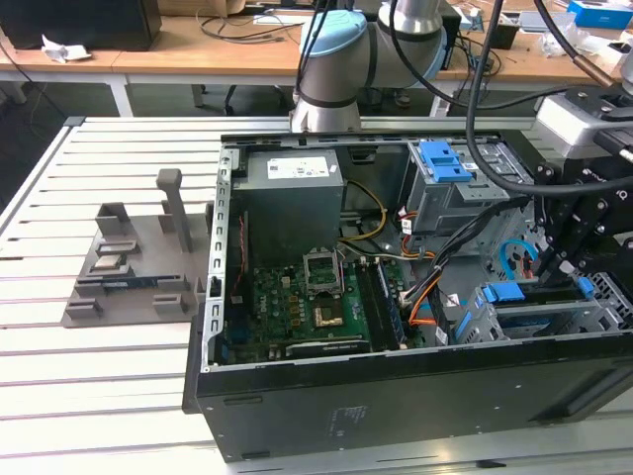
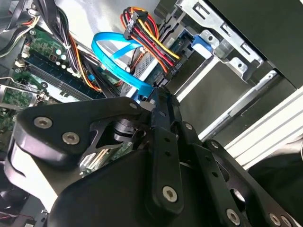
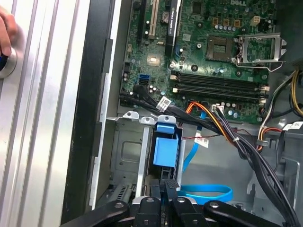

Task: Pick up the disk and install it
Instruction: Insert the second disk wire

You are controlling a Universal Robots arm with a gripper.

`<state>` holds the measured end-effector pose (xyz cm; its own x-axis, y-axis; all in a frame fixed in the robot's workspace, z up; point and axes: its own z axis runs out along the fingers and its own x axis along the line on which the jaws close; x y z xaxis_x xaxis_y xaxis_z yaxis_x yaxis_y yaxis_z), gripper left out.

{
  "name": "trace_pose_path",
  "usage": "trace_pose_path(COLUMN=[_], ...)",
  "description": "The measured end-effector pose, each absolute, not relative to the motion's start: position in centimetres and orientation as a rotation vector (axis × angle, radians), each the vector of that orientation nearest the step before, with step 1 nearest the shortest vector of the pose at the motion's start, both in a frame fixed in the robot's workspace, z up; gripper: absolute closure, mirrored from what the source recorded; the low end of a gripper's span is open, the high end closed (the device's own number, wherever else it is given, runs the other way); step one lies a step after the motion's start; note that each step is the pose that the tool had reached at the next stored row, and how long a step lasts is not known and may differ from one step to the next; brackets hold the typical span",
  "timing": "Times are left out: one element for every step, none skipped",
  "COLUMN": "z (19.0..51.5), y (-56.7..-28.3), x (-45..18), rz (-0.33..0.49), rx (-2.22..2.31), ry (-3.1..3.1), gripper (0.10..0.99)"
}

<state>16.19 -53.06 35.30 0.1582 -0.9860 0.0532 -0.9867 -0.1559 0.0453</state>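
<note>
The gripper [image 1: 554, 259] hung inside the open computer case [image 1: 396, 396], at the exterior view's right, above the grey drive cage [image 1: 534, 322]. In the first wrist view the black fingers [image 3: 171, 188] stood close together, with almost no gap between them, directly beside the blue latch [image 3: 165, 144] on the cage [image 3: 128, 156]; whether they were pinching something or only touching it, I cannot tell. The disk [image 1: 539, 325] lay in the cage, at the near right corner of the case in the exterior view, and only its blue rail and a part of its edge were visible. A flat blue cable [image 2: 120, 59] and a bundle of red, yellow and black wires [image 2: 147, 35] ran just beyond the gripper in the second wrist view. The green board [image 1: 307, 307] filled the middle of the case floor. The case rested on a slatted worktop [image 1: 99, 396], and a hand [image 3: 7, 30] rested at its edge in the first wrist view.
</note>
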Motion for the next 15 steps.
trace_pose_path(z=[35.16,35.07,35.03,34.99,34.93,34.89,34.84,34.81,34.81,34.79,34.8,34.8,34.8,34.8,34.8], y=[-52.94,-52.89,-52.88,-52.87,-52.87,-52.87,-52.87,-52.87,-52.87,-52.93,-53.04,-53.14,-53.22,-53.31,-53.41], x=[16.28,16.33,16.34,16.35,16.37,16.38,16.39,16.41,16.41,16.41,16.42,16.42,16.41,16.41,16.42], rz=[0.017,0.017,0.017,0.017,0.017,0.017,0.017,0.017,0.018,0.018,0.018,0.018,0.018,0.018,0.018], rx=[2.337,2.337,2.337,2.337,2.337,2.337,2.337,2.337,2.337,2.336,2.335,2.335,2.334,2.334,2.333], ry=[-1.995,-1.995,-1.995,-1.995,-1.995,-1.995,-1.995,-1.994,-1.994,-1.995,-1.995,-1.996,-1.997,-1.998,-1.998], gripper=[0.925,0.925,0.925,0.925,0.925,0.925,0.925,0.925,0.925,0.925,0.925,0.925,0.925,0.925,0.925])
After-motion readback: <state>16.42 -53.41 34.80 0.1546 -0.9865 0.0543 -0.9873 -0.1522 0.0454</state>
